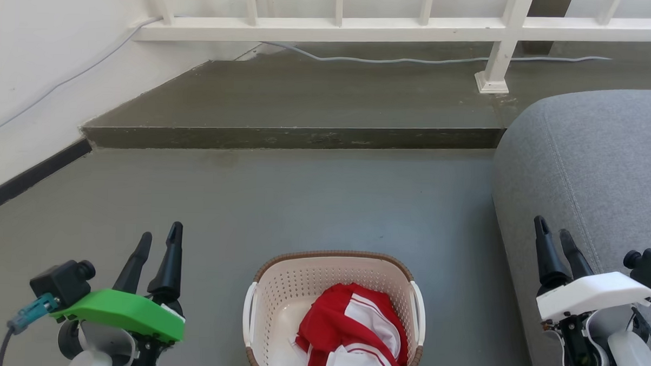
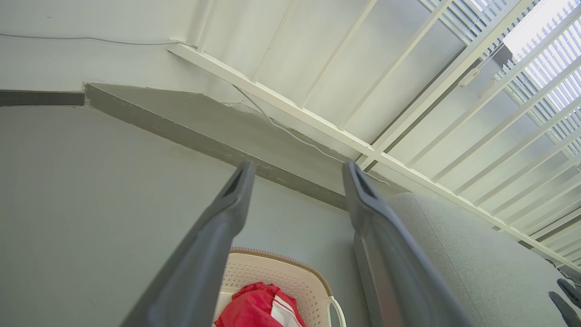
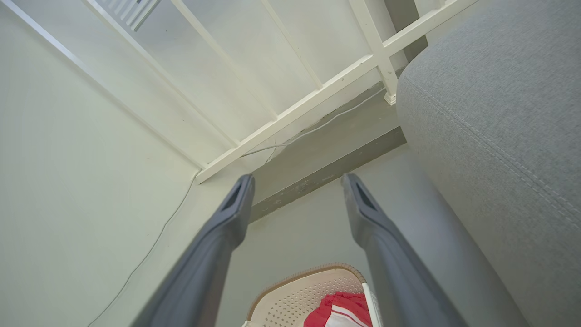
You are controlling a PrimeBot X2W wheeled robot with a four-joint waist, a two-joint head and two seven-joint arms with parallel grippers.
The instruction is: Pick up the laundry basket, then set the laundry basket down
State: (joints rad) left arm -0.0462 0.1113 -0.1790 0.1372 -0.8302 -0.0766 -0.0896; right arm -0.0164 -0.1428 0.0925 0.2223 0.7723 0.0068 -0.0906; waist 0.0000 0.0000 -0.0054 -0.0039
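The laundry basket [image 1: 300, 282], cream-white and perforated with a brown woven-look rim and white side handles, stands on the grey floor at the bottom centre of the head view. A red and white garment [image 1: 353, 327] lies inside it. My left gripper [image 1: 161, 236] is open to the basket's left, apart from it, fingers pointing up. My right gripper [image 1: 552, 224] is open to the basket's right, in front of the sofa. The left wrist view shows the basket [image 2: 281, 272] low between the open fingers [image 2: 236, 190]. In the right wrist view the basket [image 3: 295, 295] sits low between the fingers [image 3: 238, 200].
A grey sofa [image 1: 591, 160] fills the right side, close to my right arm. A raised dark step [image 1: 294, 136] crosses the floor ahead, with a white railing [image 1: 336, 26] and a cable [image 1: 405, 59] behind it. A white wall [image 1: 37, 59] runs along the left.
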